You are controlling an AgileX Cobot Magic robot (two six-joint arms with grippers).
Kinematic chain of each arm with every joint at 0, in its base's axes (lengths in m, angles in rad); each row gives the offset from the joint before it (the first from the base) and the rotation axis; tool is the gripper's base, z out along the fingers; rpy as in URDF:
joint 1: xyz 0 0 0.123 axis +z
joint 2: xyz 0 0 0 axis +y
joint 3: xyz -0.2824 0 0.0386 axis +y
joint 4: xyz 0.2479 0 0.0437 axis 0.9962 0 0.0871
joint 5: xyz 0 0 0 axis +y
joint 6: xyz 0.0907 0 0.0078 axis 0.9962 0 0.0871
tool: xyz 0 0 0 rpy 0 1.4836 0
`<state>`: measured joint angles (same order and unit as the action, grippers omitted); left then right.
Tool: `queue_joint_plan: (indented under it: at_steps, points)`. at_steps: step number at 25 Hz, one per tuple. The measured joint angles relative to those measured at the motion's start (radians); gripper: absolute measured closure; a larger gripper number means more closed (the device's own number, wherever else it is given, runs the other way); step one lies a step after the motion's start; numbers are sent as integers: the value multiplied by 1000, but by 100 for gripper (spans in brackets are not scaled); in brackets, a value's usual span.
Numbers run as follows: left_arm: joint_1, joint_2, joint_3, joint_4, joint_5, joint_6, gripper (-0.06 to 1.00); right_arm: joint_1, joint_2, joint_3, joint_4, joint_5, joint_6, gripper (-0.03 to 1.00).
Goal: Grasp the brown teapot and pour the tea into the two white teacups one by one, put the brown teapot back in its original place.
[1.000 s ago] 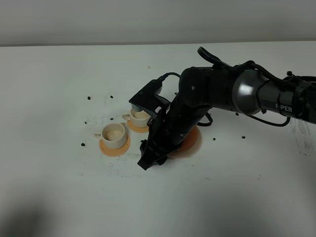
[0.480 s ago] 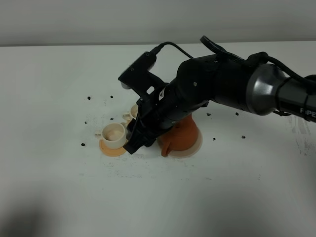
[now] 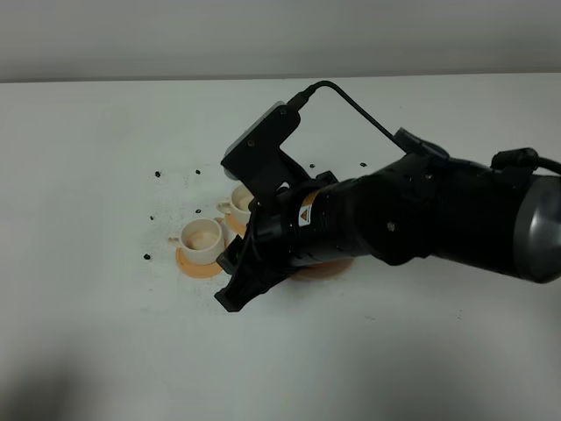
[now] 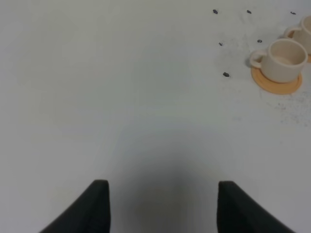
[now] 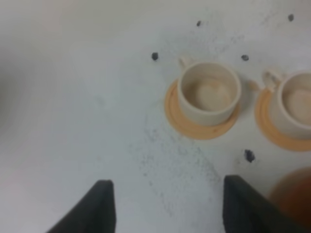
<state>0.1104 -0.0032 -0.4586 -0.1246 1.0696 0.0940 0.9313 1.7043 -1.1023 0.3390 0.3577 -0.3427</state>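
Two white teacups stand on orange coasters: the near one and the far one, which my arm partly covers. Both show in the right wrist view and the left wrist view. My right gripper hangs open and empty above the table, in front of the near cup. The brown teapot is hidden under my right arm in the high view; only a blurred reddish-brown edge shows in the right wrist view. The mat is almost all hidden. My left gripper is open over bare table.
Small dark specks and fine dust lie scattered on the white table around the cups. The orange coasters sit under the cups. The right arm's black bulk fills the middle right.
My right arm has lifted and swung nearer the camera. The teapot, visible on its mat half a second ago, is now covered by the arm. The cups have not moved.
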Motion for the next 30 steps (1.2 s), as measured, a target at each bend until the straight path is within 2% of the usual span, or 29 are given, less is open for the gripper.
queue_joint_plan:
  at_steps: [8,11,20,30]
  points:
    - [0,0,0,0,0,0,43,16,118,47,-67,-226,19,46]
    - [0,0,0,0,0,-1,43,16,177,49,-82,-269,33,46]
    - [0,0,0,0,0,-1,43,6,264,49,-115,-309,49,46]
    - [0,0,0,0,0,-1,43,-33,270,49,-148,-251,61,47]
